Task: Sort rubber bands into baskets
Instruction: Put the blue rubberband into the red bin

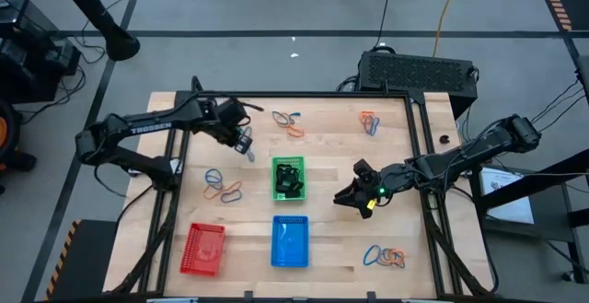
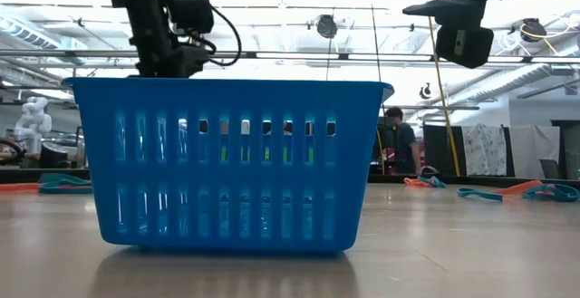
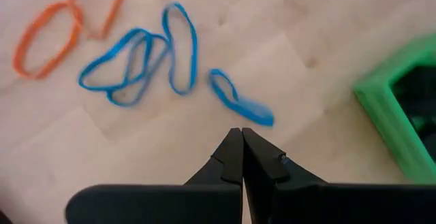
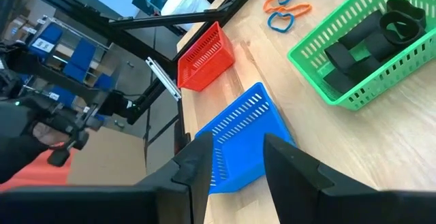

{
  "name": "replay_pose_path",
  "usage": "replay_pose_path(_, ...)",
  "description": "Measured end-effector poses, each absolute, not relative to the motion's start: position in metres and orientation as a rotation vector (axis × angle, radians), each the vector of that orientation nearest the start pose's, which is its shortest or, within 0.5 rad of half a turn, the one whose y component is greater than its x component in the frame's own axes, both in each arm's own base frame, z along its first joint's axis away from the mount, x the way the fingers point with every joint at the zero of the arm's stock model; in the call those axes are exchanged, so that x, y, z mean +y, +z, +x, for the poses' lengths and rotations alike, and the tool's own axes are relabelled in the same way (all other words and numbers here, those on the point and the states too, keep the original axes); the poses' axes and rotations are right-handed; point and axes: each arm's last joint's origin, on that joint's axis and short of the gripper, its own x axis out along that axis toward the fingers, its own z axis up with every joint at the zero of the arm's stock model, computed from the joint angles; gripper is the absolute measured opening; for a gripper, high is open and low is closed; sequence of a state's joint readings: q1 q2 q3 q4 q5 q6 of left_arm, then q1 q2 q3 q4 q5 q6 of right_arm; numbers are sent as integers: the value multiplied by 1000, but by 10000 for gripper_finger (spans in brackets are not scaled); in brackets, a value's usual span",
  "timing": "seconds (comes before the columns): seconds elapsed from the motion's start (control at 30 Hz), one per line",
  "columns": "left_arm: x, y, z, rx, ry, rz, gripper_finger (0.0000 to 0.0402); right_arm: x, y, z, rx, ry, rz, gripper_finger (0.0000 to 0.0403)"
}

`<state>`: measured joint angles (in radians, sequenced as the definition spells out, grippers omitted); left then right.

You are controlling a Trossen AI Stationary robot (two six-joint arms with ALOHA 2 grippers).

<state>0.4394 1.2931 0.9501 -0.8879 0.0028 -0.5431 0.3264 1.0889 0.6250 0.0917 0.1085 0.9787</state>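
Observation:
My left gripper [image 1: 245, 143] hangs shut above the table left of the green basket [image 1: 288, 180], with nothing at its fingertips. Orange and blue rubber bands [image 3: 129, 54] lie on the wood below it. The green basket holds black bands [image 4: 368, 43]. The blue basket [image 1: 290, 241] and the red basket [image 1: 203, 248] stand near the front edge. My right gripper [image 4: 235, 159] is open, raised to the right of the green basket, with nothing between its fingers. My left gripper has nothing at the very tips of its shut fingers, coming from above and pointing steeply down. The tips do not touch any band. The nearest blue band lies below them, on the table.
Other heaps of orange and blue bands lie at the far middle [image 1: 289, 123], far right [image 1: 370, 122], left of centre [image 1: 222, 189] and near right [image 1: 386, 257]. In the low view the blue basket [image 2: 227, 162] fills the foreground. A person stands in the room behind.

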Motion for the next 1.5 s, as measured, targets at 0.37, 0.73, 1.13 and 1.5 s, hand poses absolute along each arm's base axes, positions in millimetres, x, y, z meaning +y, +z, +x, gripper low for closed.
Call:
replay_pose_path(0.37, 60, 235, 227, 1141, 622, -574, 21, 70, 246, 222, 439, 16, 860, 123)
replay_pose_path(0.73, 96, 170, 260, 1243, 701, -747, 140, 70, 246, 223, 439, 12, 878, 123)
replay_pose_path(1.13, 103, 139, 273, 1262, 719, -817, 245, 69, 245, 222, 453, 6, 877, 123)
replay_pose_path(1.5, 98, 140, 282, 1211, 705, -760, 248, 69, 245, 222, 454, 5, 877, 123)
